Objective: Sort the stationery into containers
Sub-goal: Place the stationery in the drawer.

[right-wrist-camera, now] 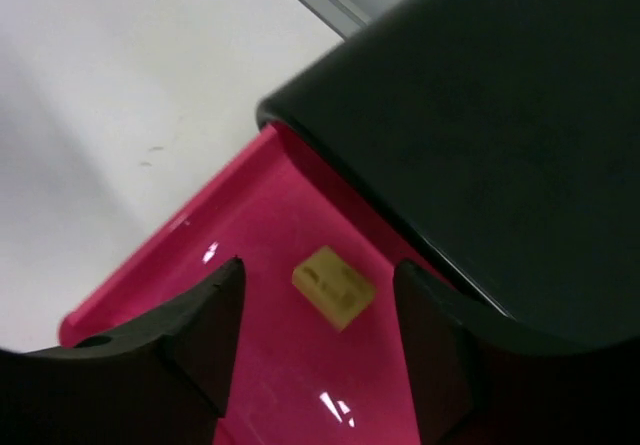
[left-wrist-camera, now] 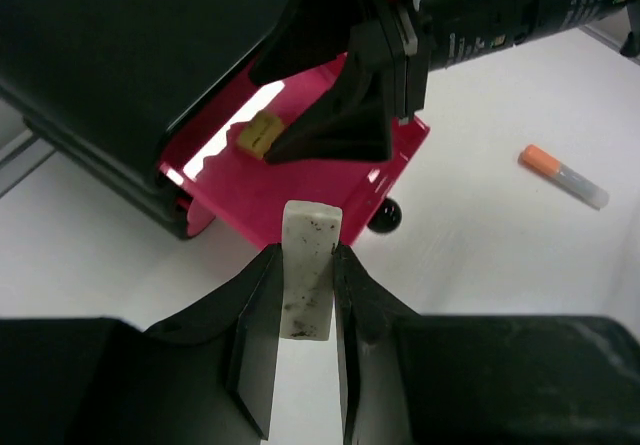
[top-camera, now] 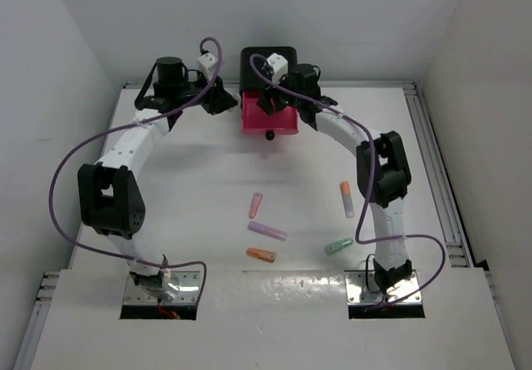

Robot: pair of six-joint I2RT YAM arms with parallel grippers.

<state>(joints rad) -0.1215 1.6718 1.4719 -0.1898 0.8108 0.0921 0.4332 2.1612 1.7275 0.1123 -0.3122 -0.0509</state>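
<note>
One beige stick [left-wrist-camera: 309,233], probably a light, stiff eraser best pinched across its flat sides, is clamped in the left gripper [left-wrist-camera: 306,257] just before the open pink drawer [left-wrist-camera: 250,197]. Over a yellow piece [right-wrist-camera: 333,287] lying inside, the right gripper [right-wrist-camera: 318,273] hangs spread.

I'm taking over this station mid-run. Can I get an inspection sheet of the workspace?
Surface: white table, no spills seen.
Job's things: pink drawer open in black box, yellow piece inside; pink stick, purple stick, orange stick, green stick, orange-white stick loose on the table.
Clutter: nothing seen.
Claws: left claw shut on white block; right claw open above the yellow piece.
Cables: purple cables loop from both arms.
Surroundings: white walls; metal rail along the table's right edge.
</note>
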